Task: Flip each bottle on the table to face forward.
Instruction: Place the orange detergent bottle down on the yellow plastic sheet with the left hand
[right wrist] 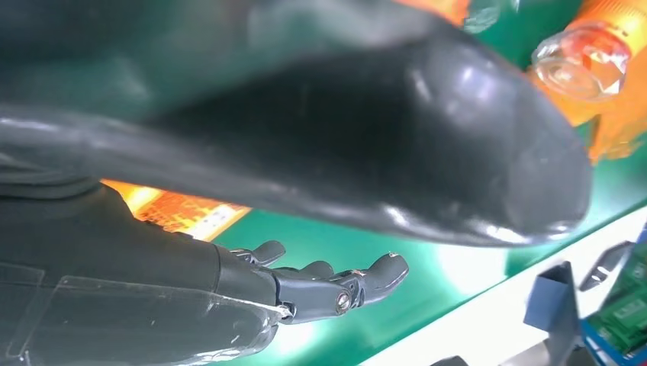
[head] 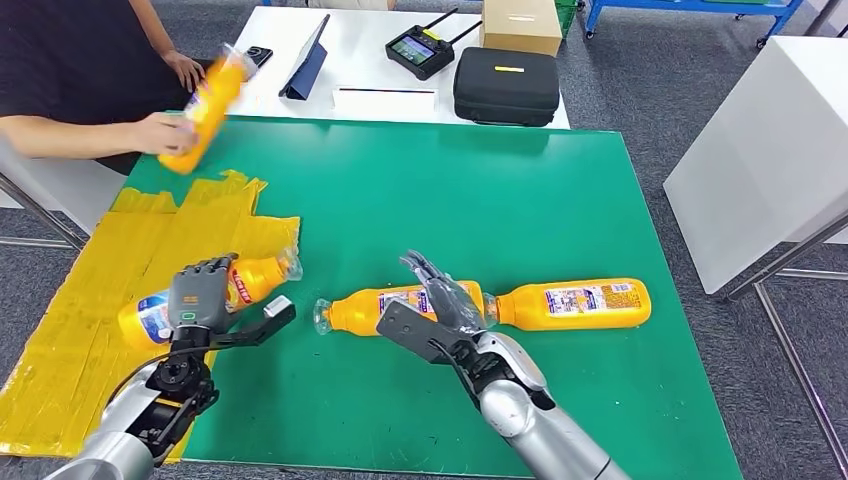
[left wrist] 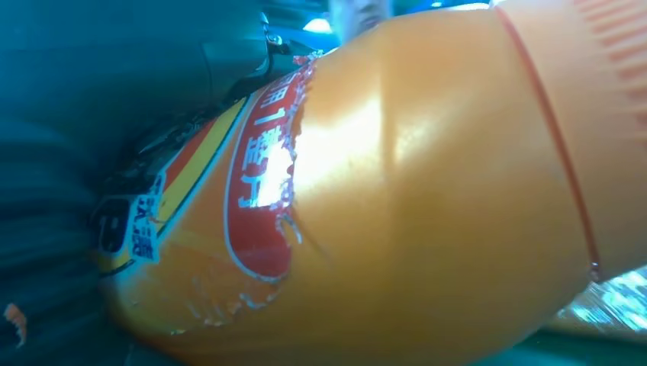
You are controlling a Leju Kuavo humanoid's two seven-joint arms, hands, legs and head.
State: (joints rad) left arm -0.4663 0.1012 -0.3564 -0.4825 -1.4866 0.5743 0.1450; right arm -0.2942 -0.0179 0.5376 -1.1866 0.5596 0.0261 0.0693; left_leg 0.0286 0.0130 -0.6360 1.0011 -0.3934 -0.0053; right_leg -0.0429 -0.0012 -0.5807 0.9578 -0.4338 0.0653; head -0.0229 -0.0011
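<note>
Three orange bottles lie on their sides on the green table (head: pixel 500 200). My left hand (head: pixel 203 296) lies over the left bottle (head: pixel 255 279), fingers wrapped over its far side and thumb sticking out on the near side. Its torn red label (left wrist: pixel 259 191) shows close up in the left wrist view. My right hand (head: pixel 440 305) hovers open over the middle bottle (head: pixel 350 311), with its fingers (right wrist: pixel 336 293) stretched out and its thumb (right wrist: pixel 381 152) apart from them. The right bottle (head: pixel 572 304) lies untouched, label up. A person at the far left holds another bottle (head: pixel 207 103) in the air.
A patch of yellow tape (head: pixel 90 330) covers the table's left side. Behind stands a white table (head: pixel 360 50) with a tablet, a controller (head: pixel 420 48), a black case (head: pixel 506 85) and a cardboard box (head: pixel 521 24). A white cabinet (head: pixel 770 150) stands at the right.
</note>
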